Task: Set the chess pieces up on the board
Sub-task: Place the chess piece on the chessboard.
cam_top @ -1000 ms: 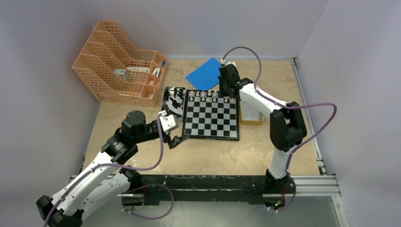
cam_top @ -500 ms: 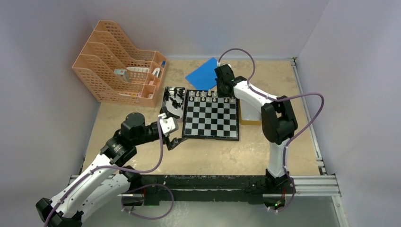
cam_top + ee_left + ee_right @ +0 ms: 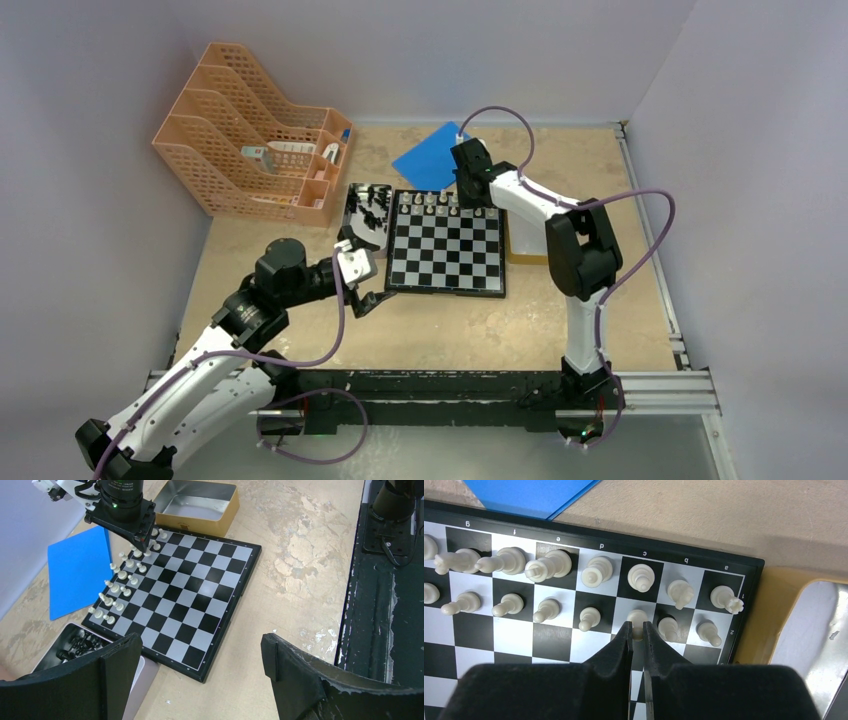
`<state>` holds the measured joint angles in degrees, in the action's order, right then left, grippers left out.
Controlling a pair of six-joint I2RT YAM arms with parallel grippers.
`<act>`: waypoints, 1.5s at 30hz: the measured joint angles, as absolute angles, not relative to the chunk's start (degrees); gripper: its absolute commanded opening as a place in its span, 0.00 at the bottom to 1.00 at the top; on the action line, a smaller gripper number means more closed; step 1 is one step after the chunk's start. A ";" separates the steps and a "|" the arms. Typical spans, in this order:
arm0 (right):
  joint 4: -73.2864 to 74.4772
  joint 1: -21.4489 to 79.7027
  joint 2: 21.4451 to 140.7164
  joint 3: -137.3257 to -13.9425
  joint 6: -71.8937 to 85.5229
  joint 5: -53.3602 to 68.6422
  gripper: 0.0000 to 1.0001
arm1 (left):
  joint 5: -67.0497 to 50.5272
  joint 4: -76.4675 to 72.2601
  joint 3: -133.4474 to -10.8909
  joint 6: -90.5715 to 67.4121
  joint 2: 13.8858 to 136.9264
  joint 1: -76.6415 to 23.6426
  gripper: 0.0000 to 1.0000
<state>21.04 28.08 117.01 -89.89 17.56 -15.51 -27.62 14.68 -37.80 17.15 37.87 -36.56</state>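
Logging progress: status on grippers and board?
Left gripper open beside board. Right gripper shut on white pawn, second row. Black pieces in tray, off board. Nothing blocking.

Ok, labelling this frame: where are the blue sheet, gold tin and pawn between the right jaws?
blue sheet (image 3: 75,572): left wrist view, its middle.
gold tin (image 3: 192,522): left wrist view, near wall.
pawn (image 3: 637,618): right wrist view, its head.

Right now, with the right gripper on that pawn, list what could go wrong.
1. The right gripper is shut on a pawn with neighbour pawns close on both sides; opening or lifting away could topple them.
2. The pawn may tip over as it is let go.
3. The open left gripper sits near the board corner; a careless move might nudge it and shake the set rows.
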 measured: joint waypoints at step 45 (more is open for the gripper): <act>23.16 28.12 109.32 -88.29 17.34 -13.23 0.46 | -23.86 14.70 -38.48 9.19 44.16 -36.56 0.91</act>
